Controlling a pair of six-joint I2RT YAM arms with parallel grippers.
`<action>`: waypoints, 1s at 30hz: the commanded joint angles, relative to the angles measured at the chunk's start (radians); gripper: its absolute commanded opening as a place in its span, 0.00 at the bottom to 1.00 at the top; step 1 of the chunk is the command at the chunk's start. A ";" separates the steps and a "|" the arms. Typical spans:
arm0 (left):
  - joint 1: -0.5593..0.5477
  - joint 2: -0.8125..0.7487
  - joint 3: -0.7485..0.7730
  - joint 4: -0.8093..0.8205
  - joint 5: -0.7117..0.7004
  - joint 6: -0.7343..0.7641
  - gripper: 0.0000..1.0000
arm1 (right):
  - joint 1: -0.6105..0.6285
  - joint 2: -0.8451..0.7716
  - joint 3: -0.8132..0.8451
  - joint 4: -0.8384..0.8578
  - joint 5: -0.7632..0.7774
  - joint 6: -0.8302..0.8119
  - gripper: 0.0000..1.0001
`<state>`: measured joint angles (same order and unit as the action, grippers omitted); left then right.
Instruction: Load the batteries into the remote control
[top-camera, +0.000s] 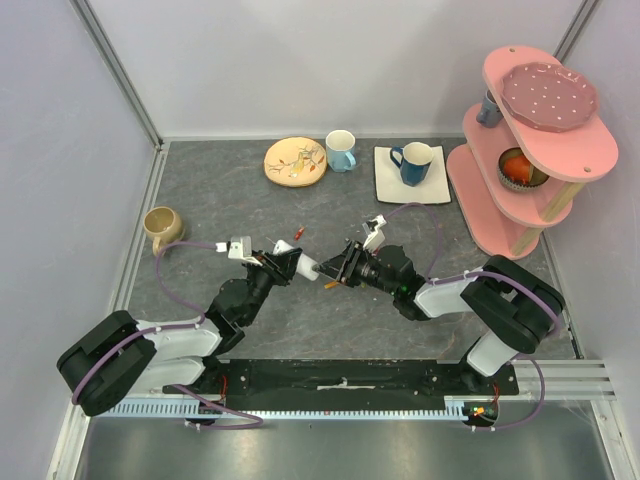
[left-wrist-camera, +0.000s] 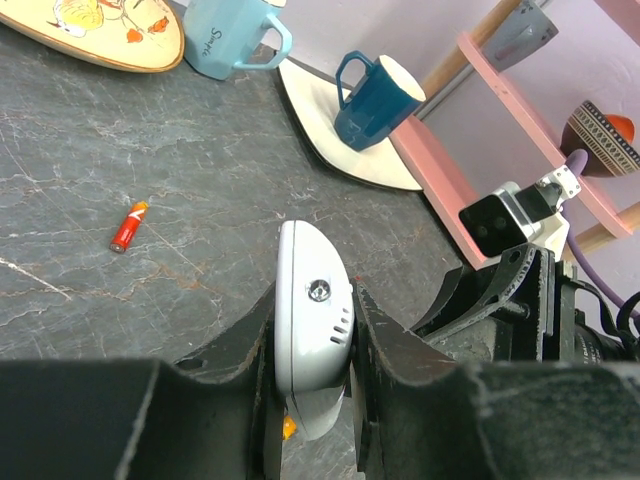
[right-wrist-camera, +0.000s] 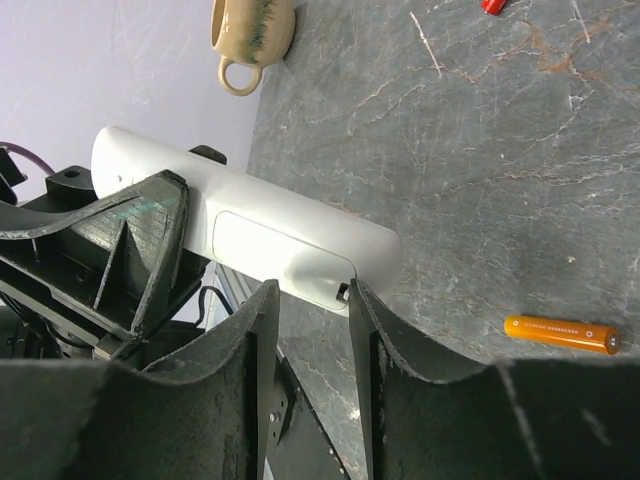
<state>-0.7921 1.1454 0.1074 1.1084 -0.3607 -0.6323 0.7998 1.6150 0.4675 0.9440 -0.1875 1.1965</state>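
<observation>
While left fingers clamp it, remote control — slim, white, round-ended, back panel showing | right fingers parted at its tip

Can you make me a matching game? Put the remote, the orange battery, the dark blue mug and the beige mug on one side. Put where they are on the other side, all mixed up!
Things:
1. remote control
2. orange battery
3. dark blue mug
4. beige mug

Places:
A. standing on the white square plate
B. clamped in the left gripper
C. lying flat on the grey table
D. standing alone near the left wall

Pairs: 1-B, 2-C, 3-A, 4-D.
</observation>
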 joint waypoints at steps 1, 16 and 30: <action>-0.006 -0.004 -0.003 0.059 0.011 -0.047 0.02 | -0.007 0.003 0.043 0.081 -0.018 -0.008 0.42; -0.006 0.005 0.003 0.064 0.019 -0.064 0.02 | -0.007 0.040 0.069 0.111 -0.082 0.009 0.22; -0.007 -0.007 0.014 0.016 0.012 -0.046 0.02 | -0.007 0.033 0.077 0.113 -0.101 0.009 0.06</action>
<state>-0.7910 1.1488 0.1070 1.1091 -0.3737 -0.6464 0.7822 1.6573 0.4797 0.9638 -0.2359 1.1965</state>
